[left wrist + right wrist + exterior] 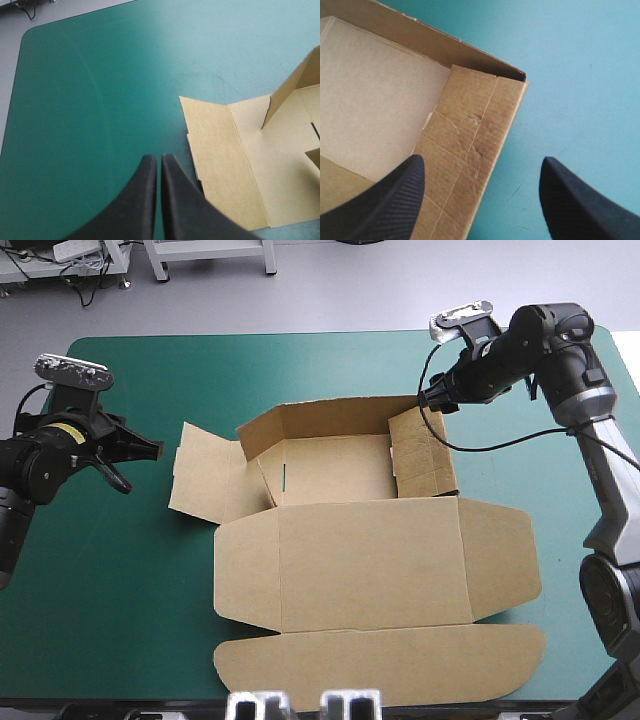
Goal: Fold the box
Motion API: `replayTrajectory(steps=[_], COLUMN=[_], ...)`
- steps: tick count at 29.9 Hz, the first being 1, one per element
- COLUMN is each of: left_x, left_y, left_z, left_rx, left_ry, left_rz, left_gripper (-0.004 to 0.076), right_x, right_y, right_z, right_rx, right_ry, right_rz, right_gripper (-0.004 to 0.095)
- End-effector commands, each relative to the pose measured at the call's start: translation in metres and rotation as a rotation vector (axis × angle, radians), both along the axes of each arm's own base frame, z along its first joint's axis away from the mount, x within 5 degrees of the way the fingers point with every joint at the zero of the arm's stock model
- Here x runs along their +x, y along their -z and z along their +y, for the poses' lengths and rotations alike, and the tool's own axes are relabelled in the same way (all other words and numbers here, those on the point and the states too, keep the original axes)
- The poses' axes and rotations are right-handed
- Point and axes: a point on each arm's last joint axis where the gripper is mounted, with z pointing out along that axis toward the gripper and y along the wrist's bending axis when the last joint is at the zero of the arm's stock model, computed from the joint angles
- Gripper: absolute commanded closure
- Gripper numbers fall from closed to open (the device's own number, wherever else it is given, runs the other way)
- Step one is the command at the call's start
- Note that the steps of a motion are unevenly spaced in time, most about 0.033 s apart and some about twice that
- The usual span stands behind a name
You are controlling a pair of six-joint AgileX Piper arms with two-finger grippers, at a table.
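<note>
Bright, even overhead light; soft shadows inside box (335,472) (pale glare on teal-green cover (190,45)).

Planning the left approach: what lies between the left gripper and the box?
Only bare teal-green cover separates the left gripper from the box, per the left wrist view.

Robotics lab bench.
A teal-green covered surface (150,570) on grey floor (330,300); well beyond the left pincer (155,159), white bench legs (160,260) and loose cables (88,285).

Gripper (160,159) closed, box (235,150) just beside
</note>
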Motion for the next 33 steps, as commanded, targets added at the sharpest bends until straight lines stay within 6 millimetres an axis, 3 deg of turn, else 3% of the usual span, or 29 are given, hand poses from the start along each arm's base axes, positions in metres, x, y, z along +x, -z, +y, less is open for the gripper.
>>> replayTrajectory(steps=[1, 9, 21, 24, 30, 33], left_x=[-0.006, -0.007, -0.009, -0.009, -0.01, -0.01], left_y=[-0.021, -0.019, -0.016, -0.015, -0.014, -0.014], left_z=[0.0, 0.001, 0.0, 0.0, -0.005, -0.005], left_rx=[-0.04, -0.031, -0.049, -0.052, -0.121, -0.121], left_ry=[-0.013, -0.017, -0.019, -0.02, -0.004, -0.004], left_rz=[-0.108, -0.083, -0.044, -0.031, -0.024, -0.024], left_gripper=[0.0711, 0.071, 0.0711, 0.0711, 0.0711, 0.0711], right_x=[-0.012, -0.01, 0.013, 0.014, 0.019, 0.02], right_y=[-0.012, 0.058, 0.11, 0.111, 0.101, 0.096], right_z=[-0.005, -0.005, 0.005, 0.007, 0.008, 0.009], right_rx=[0.019, -0.037, -0.026, -0.006, -0.01, -0.016], right_ry=[0.023, 0.027, 0.025, 0.016, -0.039, -0.059], right_rz=[-0.023, 0.21, 0.36, 0.364, 0.309, 0.291], right_gripper=[0.0294, 0.0295, 0.0319, 0.0437, 0.0882, 0.0927])
